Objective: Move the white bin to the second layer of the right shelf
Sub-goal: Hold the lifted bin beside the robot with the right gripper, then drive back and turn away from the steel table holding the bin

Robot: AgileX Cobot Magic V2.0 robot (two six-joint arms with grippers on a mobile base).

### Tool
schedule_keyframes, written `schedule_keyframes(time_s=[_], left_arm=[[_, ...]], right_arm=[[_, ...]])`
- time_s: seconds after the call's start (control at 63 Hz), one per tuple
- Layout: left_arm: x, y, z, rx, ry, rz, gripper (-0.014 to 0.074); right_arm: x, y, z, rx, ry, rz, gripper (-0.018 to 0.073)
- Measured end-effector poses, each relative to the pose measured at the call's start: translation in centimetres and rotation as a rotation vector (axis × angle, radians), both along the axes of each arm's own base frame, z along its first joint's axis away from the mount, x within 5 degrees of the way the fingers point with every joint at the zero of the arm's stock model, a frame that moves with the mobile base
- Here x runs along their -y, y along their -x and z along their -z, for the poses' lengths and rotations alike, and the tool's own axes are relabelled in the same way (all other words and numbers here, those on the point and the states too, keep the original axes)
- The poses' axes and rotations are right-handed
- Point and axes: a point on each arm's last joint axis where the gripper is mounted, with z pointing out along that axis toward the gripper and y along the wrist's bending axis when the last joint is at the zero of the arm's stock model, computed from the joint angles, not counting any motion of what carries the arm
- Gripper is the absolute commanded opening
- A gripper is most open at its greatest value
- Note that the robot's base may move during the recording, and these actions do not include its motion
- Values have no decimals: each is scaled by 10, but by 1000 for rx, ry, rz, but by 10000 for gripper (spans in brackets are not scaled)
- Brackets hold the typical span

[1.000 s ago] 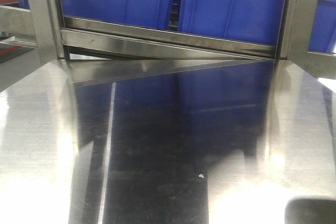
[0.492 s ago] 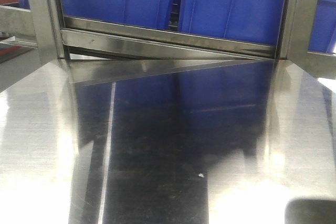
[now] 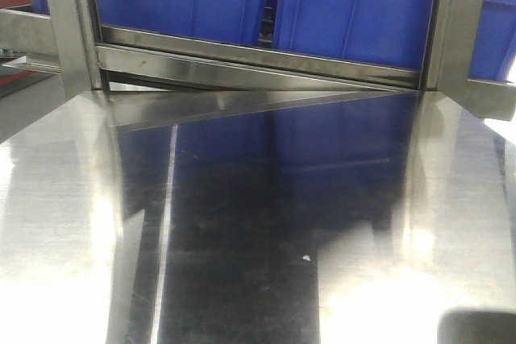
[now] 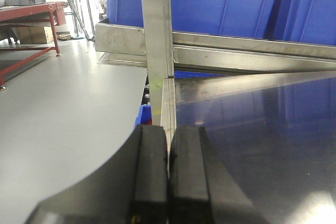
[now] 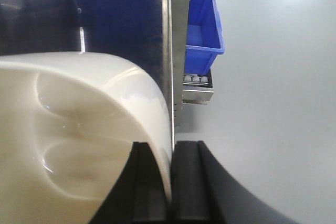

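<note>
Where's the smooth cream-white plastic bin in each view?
Exterior front-facing: not in it.
Left wrist: not in it.
Right wrist: the cream-white plastic bin fills the lower left, its wall pinched by the right gripper.
Shared landmark: the mirror-shiny flat steel surface, in all three views.

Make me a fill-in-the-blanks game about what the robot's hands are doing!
1. The left gripper is shut and holds ____.
2. The white bin is pinched by the right gripper, not the ____ one.
3. The big crates are coloured ____.

Missing words: nothing; left; blue.
</note>
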Motion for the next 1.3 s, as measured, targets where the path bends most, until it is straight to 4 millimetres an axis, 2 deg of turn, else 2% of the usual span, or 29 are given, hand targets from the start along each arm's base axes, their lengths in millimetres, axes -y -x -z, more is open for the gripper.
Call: schedule_keyframes(time_s=[1.302], left_arm=[[0, 0, 0, 0, 0, 0, 85]], right_arm=[[0, 0, 0, 0, -2, 0, 48]])
